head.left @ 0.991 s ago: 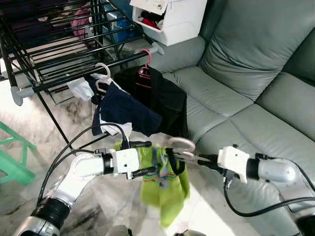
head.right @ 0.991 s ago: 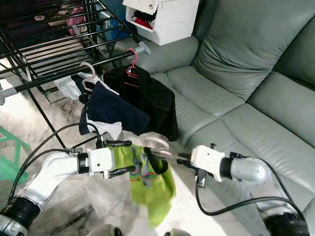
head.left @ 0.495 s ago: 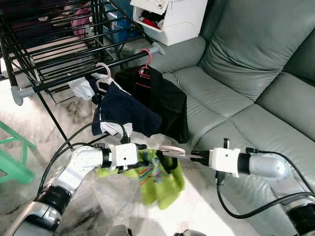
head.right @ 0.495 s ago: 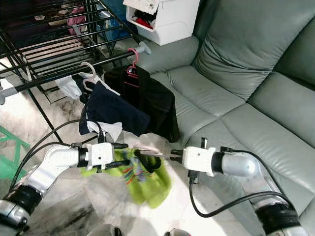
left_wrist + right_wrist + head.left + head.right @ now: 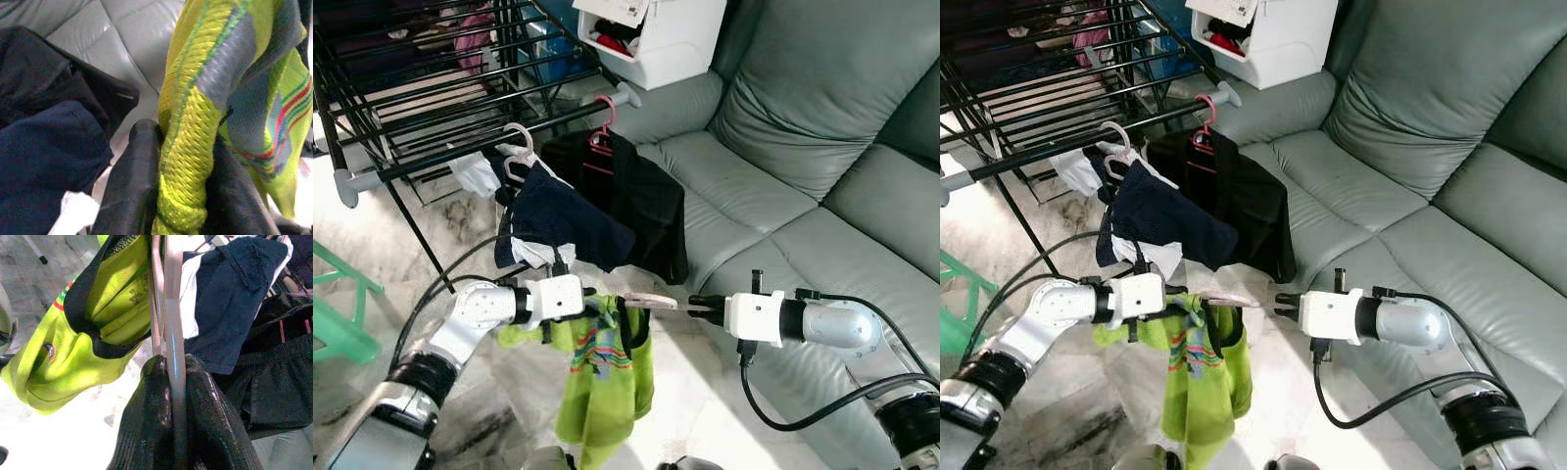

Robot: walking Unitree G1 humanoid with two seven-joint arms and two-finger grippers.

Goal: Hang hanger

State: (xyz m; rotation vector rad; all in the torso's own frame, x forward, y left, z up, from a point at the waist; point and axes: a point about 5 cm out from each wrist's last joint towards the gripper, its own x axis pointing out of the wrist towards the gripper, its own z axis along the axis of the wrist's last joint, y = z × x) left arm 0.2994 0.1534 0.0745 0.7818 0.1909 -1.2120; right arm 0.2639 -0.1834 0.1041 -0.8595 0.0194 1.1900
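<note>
The pale pink hanger (image 5: 646, 302) is held flat in the air, just in front of the grey sofa (image 5: 803, 147) and below the black drying rack (image 5: 431, 108). A bright green shirt (image 5: 602, 377) with grey and striped parts hangs down from the hanger toward the pale floor (image 5: 372, 245).

The right end effector (image 5: 693, 305) comes in from the sofa side. Its two black fingers (image 5: 146, 431) are pressed together on the thin pink bar of the hanger. In the right wrist view, the hanger bar runs straight out between them, with the black neck band of the green shirt around it.

The left end effector (image 5: 590, 311) is on the other side of the hanger, away from the sofa. Its fingers (image 5: 132, 186) are squeezed on a bunched fold of the green shirt, near the end of the hanger.

Two more hangers are on the front bar of the drying rack. A white hanger (image 5: 517, 147) carries a dark blue garment (image 5: 563, 220) with some white cloth under it. A pink hanger (image 5: 603, 122) next to it, nearer the sofa, carries a black garment (image 5: 641, 201) that hangs against the sofa seat. A white box (image 5: 656, 34) with red things inside sits on the sofa arm, behind the rack.
</note>
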